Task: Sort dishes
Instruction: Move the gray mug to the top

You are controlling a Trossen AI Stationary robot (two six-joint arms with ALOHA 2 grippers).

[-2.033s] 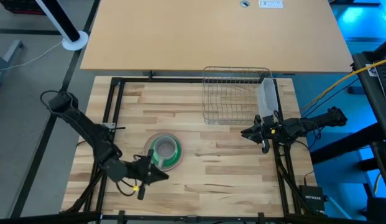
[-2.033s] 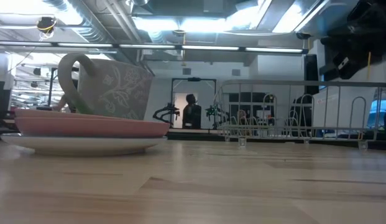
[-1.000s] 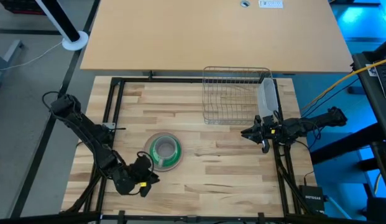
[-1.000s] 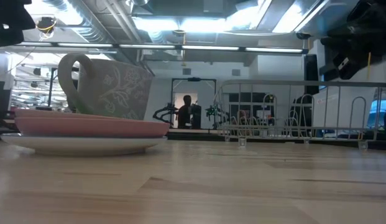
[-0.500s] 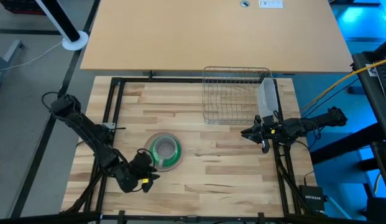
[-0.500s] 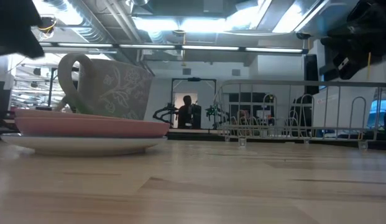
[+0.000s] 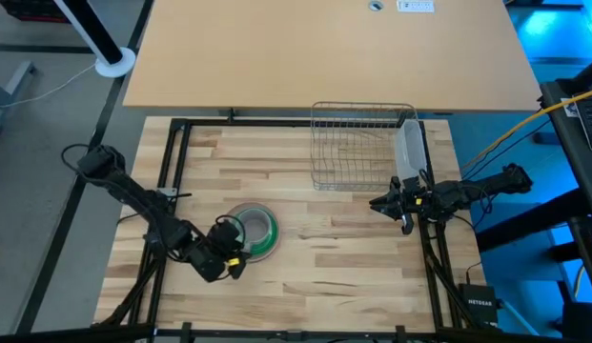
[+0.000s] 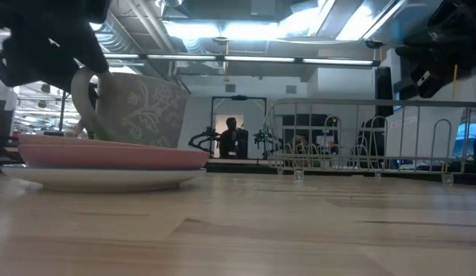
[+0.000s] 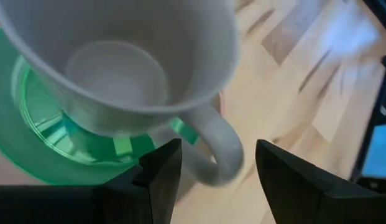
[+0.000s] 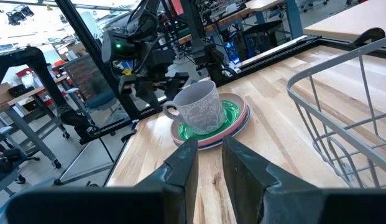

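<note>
Reaching for grey cup (image 9: 127, 65); left gripper (image 9: 211, 171) fingers spread, astride handle, empty. Next: close, lift.

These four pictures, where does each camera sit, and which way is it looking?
High view: above the table, looking straight down; both arms show, the left gripper by the stacked dishes, the right gripper near the wire rack.
Low view: at tabletop height, looking level across; a dark part of an arm shows above the grey cup.
Left wrist view: on the left arm, looking down into the cup, own fingers either side of its handle.
Right wrist view: on the right arm, looking across the table at the cup.
All four share the cup.
</note>
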